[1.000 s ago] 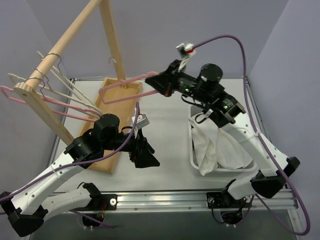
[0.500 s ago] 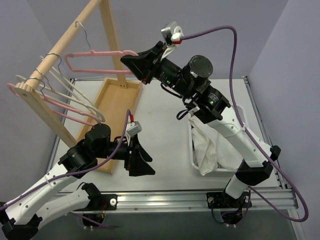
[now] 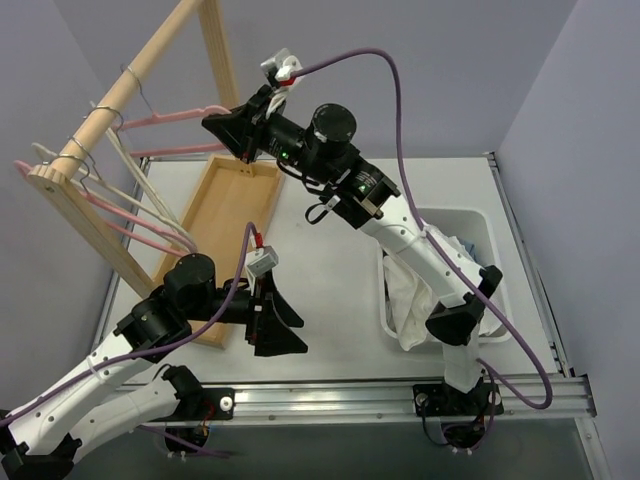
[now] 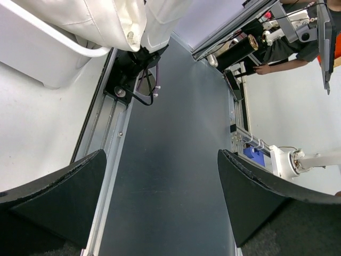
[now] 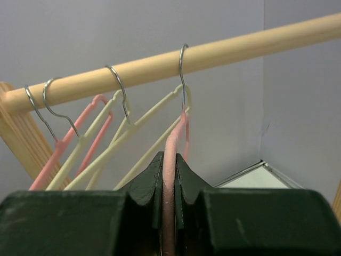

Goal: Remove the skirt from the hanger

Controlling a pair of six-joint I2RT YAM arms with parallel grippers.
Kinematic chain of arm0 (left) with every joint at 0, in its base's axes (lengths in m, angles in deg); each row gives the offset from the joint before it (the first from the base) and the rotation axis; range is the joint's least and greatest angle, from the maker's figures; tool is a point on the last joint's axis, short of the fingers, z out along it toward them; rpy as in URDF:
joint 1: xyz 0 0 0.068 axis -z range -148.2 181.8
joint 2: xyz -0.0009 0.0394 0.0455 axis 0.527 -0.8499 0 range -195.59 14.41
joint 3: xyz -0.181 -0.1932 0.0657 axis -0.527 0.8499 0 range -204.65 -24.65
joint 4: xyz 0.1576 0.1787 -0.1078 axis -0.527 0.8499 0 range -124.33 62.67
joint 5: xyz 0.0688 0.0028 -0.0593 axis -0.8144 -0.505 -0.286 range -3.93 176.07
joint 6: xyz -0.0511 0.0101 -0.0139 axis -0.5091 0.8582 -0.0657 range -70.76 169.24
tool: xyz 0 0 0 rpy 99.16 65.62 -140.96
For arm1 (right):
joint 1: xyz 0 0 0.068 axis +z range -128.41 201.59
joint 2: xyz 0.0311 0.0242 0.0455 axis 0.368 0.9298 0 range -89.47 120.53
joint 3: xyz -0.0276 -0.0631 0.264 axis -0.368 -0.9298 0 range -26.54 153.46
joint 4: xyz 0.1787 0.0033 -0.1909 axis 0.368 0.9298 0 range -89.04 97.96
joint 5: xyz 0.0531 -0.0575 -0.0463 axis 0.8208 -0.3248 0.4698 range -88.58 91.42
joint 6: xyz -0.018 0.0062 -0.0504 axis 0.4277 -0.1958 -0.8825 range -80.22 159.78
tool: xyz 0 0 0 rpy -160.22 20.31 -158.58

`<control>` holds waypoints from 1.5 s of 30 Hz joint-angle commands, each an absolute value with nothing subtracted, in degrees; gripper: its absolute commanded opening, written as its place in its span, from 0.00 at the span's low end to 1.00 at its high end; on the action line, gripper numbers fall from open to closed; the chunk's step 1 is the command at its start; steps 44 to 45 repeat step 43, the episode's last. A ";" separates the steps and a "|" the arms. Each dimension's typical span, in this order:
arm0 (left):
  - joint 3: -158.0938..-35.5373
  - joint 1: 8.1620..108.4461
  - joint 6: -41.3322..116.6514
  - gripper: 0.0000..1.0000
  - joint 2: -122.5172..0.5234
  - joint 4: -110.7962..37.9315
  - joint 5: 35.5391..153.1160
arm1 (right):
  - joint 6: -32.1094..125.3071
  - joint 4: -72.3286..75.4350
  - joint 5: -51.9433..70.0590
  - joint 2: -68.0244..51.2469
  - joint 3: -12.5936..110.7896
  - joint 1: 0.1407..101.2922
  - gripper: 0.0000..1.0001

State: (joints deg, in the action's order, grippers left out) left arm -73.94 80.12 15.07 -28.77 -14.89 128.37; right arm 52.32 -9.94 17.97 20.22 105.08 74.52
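The pink hanger (image 3: 178, 117) is bare, and its silver hook (image 5: 183, 74) sits over the wooden rod (image 5: 213, 50) of the rack. My right gripper (image 3: 224, 128) is shut on one end of the hanger, and the pink bar (image 5: 175, 136) runs up from between its fingers (image 5: 169, 160). My left gripper (image 3: 290, 332) is open and empty, high above the table near its front edge. In the left wrist view it (image 4: 161, 156) looks past the edge at the floor. The dark grey skirt is not in view.
Cream hangers (image 3: 150, 195) and another pink hanger (image 3: 120, 225) hang on the same rod (image 3: 110, 108). A long wooden tray (image 3: 225, 215) forms the rack's base on the left. A white bin (image 3: 480, 228) on the right holds white cloth (image 3: 420, 290).
My right arm has swung the pink hanger up and to the left, from over the wooden tray to the rod, where its hook now hangs. My left arm has drawn back slightly.
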 commanded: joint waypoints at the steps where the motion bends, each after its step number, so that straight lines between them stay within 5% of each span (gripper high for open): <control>1: -73.78 80.32 14.61 0.94 -27.87 -17.37 128.96 | 54.20 -14.69 20.31 19.86 108.29 74.24 0.00; 9: -72.55 80.32 13.73 0.94 -26.64 -17.45 128.52 | 55.95 -16.62 16.10 14.25 96.44 74.68 0.03; 10: -72.46 80.32 13.38 0.94 -26.55 -17.45 128.52 | 56.39 -15.14 14.79 13.72 95.73 74.68 0.15; 11: -72.37 80.32 13.12 0.94 -26.37 -17.37 128.43 | 56.57 -14.00 11.99 12.67 95.11 74.68 0.42; 14: -71.85 80.32 11.45 0.94 -25.32 -17.80 127.90 | 57.80 -8.11 6.89 9.51 91.60 74.76 0.77; 17: -71.14 80.32 9.87 0.94 -23.65 -17.89 126.59 | 59.81 -5.82 -1.71 2.13 80.72 74.94 1.00; 25: -67.19 80.23 2.50 0.94 -17.33 -17.71 118.25 | 69.66 10.97 -27.31 -24.81 53.48 74.85 1.00; 36: -46.90 80.32 -21.66 0.94 1.83 -38.54 122.18 | 85.21 10.87 -18.18 -73.41 13.13 74.94 1.00; 45: -37.93 80.32 -32.83 0.94 12.73 -42.83 122.54 | 95.69 23.11 -23.37 -87.44 7.05 73.37 1.00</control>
